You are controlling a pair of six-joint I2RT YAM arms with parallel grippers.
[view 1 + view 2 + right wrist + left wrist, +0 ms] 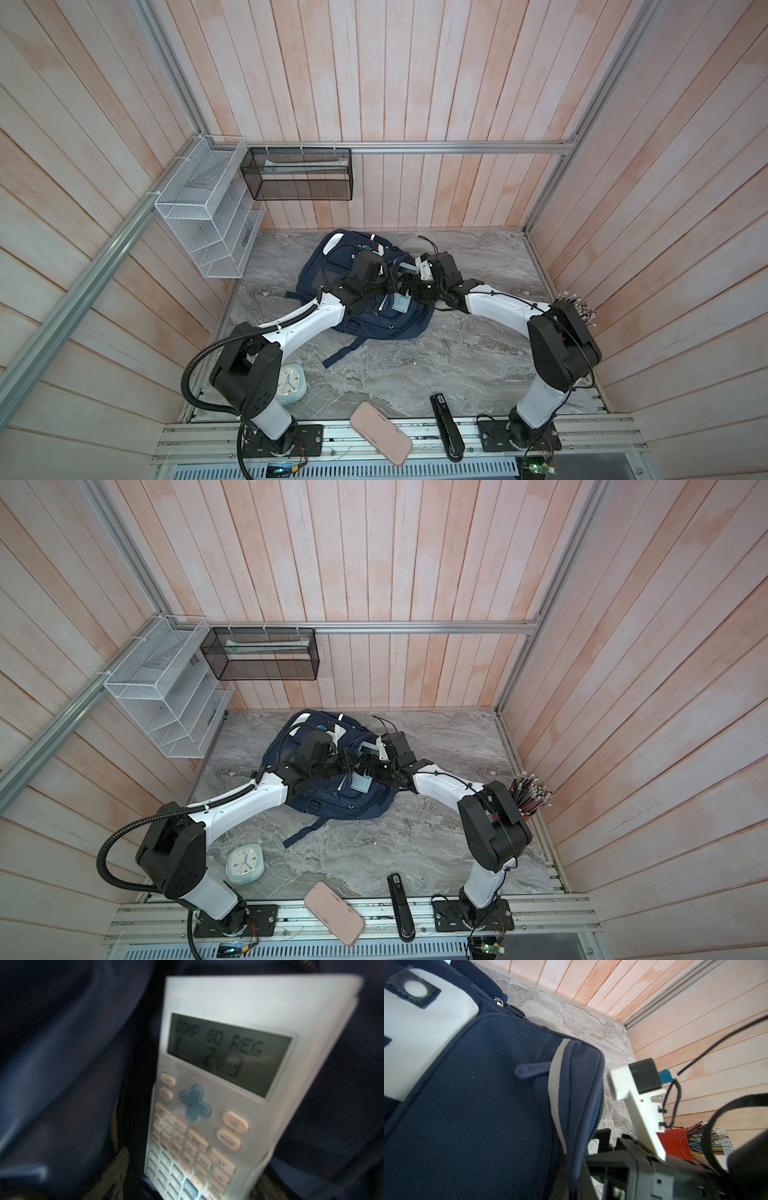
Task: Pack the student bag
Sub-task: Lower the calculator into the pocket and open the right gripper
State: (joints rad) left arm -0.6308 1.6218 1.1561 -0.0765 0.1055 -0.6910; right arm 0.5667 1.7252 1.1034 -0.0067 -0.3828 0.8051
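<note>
grey marble tabletop point(457, 353) inside pink plank walls point(415, 83) bears the student bag point(386, 328); left fingers point(390, 281) closed, right fingers point(406, 286) unclear.

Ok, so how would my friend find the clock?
Find the grey table, then its front left corner by the left arm's base. The clock sits there: the only thing with a round white dial, unlike the pink case and black stapler to its right.

A lab test cell: aluminium framing point(457, 147), plank walls point(415, 83), marble-patterned tabletop point(457, 353).
</note>
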